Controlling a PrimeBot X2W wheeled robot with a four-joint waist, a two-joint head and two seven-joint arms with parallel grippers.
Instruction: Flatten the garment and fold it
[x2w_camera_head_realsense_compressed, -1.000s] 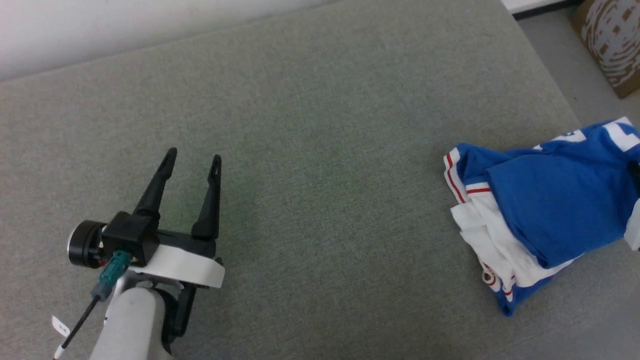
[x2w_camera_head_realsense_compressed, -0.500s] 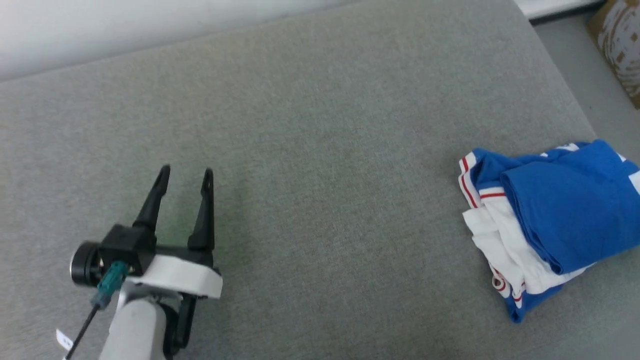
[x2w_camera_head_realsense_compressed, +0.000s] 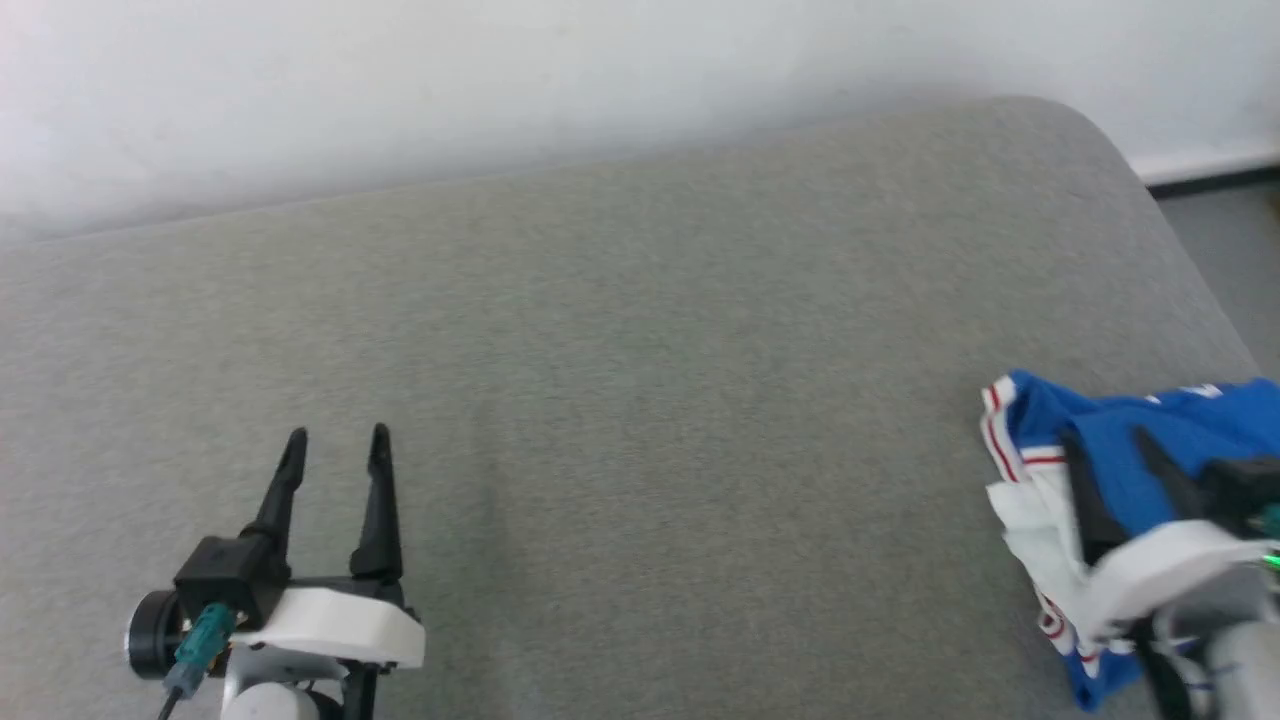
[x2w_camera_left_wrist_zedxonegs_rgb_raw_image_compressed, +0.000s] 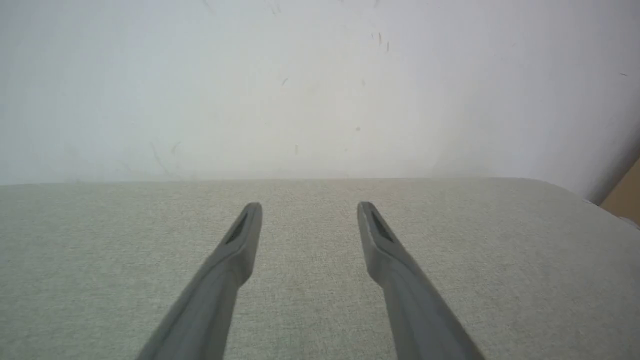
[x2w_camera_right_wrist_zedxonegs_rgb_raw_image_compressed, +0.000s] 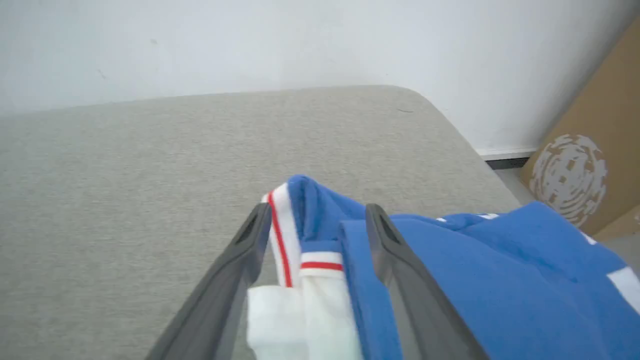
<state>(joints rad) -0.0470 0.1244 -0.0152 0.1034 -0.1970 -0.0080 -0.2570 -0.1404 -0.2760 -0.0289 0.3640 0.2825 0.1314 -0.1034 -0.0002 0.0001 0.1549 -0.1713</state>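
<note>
The garment (x2w_camera_head_realsense_compressed: 1030, 420) lies bunched in a folded heap at the right end of the grey padded surface (x2w_camera_head_realsense_compressed: 640, 380), blue on top with white cloth and red-striped trim at its left edge. My right gripper (x2w_camera_head_realsense_compressed: 1105, 440) hangs just over that heap, open. In the right wrist view the garment (x2w_camera_right_wrist_zedxonegs_rgb_raw_image_compressed: 475, 280) has its trimmed edge between the spread fingers of the right gripper (x2w_camera_right_wrist_zedxonegs_rgb_raw_image_compressed: 316, 210). My left gripper (x2w_camera_head_realsense_compressed: 338, 435) is open above bare surface far to the left, nothing between its fingers. The left wrist view shows the left gripper (x2w_camera_left_wrist_zedxonegs_rgb_raw_image_compressed: 307, 207) pointing toward the wall.
A white wall (x2w_camera_head_realsense_compressed: 500, 90) backs the surface. The surface ends in a rounded corner (x2w_camera_head_realsense_compressed: 1090, 120) at the far right, with grey floor (x2w_camera_head_realsense_compressed: 1230, 260) beyond it. A brown cardboard box (x2w_camera_right_wrist_zedxonegs_rgb_raw_image_compressed: 575, 175) stands on the floor past that corner.
The head camera has tilted up, so everything sits lower in view. My right gripper has come into view above the garment. The garment's shape looks the same; the left gripper stays open.
</note>
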